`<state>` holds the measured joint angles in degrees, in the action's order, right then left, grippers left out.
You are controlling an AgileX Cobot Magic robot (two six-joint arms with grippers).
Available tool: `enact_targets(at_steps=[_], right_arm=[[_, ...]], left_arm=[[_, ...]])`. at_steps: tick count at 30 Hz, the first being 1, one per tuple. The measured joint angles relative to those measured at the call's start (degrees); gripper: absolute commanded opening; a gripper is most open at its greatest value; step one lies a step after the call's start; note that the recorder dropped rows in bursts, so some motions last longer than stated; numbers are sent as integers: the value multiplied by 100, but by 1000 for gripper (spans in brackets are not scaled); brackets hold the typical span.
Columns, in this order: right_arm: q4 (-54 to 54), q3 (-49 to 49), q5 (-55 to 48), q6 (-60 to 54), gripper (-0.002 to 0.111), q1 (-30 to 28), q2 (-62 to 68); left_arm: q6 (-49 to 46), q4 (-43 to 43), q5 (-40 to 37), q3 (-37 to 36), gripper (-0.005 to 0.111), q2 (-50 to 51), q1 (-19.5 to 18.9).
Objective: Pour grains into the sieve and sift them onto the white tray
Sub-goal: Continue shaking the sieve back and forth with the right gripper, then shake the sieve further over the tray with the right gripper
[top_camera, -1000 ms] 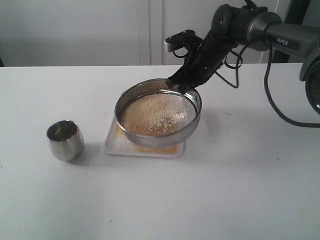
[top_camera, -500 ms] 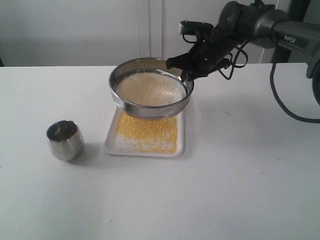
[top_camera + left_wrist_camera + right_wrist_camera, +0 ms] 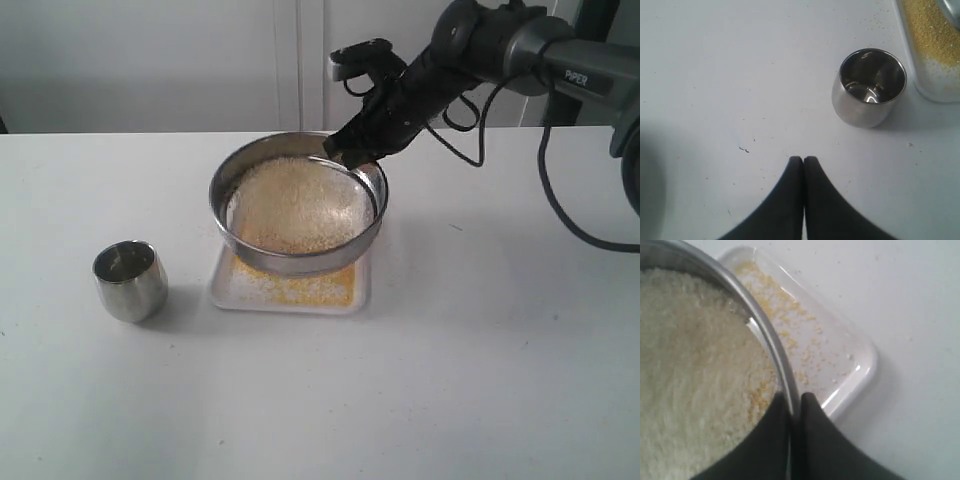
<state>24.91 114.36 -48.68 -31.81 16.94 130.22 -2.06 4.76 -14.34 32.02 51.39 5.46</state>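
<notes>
Sieve gripped at its rim, over the white tray

The right pincer [image 3: 347, 157] is clenched on the far-right rim of the sieve [image 3: 290, 262], which reaches near and left from it, directly above the white tray [image 3: 226, 290]. Off-white grains [image 3: 300, 205] lie on the mesh, with yellow ones on the tray below. The left pincer [image 3: 803, 161], clenched on nothing, hovers away from the steel cup [image 3: 129, 280] at the left of the tabletop [image 3: 450, 380]; nothing blocks the sifting.
</notes>
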Motion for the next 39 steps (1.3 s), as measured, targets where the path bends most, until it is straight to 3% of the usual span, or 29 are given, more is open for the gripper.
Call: enact_targets(at_steps=[3,4,7,8,12,15,20,23,27,31,35,39], right_arm=[[-423,-25,238,1698,0,70,25],[-278,-25,390,1774,0,70,40],[185,8,279,21,0,63,11],[28,9,173,15,0,88,0],[-665,-15,486,2125,0,165,29],[-522,-15,479,793,0,130,10],[-980,-26,353,2366,0,136,48],[-571,-16,85,1000,0,59,44],[-708,-52,150,2611,0,71,73],[37,-24,250,971,0,-4,61],[-236,-24,20,2000,0,-2,62],[-308,-24,-449,1666,0,-107,27]], left_arm=[[0,0,0,0,0,0,0],[0,0,0,0,0,0,0],[0,0,0,0,0,0,0],[0,0,0,0,0,0,0],[0,0,0,0,0,0,0],[0,0,0,0,0,0,0],[0,0,0,0,0,0,0],[0,0,0,0,0,0,0],[0,0,0,0,0,0,0],[0,0,0,0,0,0,0],[0,0,0,0,0,0,0],[0,0,0,0,0,0,0]])
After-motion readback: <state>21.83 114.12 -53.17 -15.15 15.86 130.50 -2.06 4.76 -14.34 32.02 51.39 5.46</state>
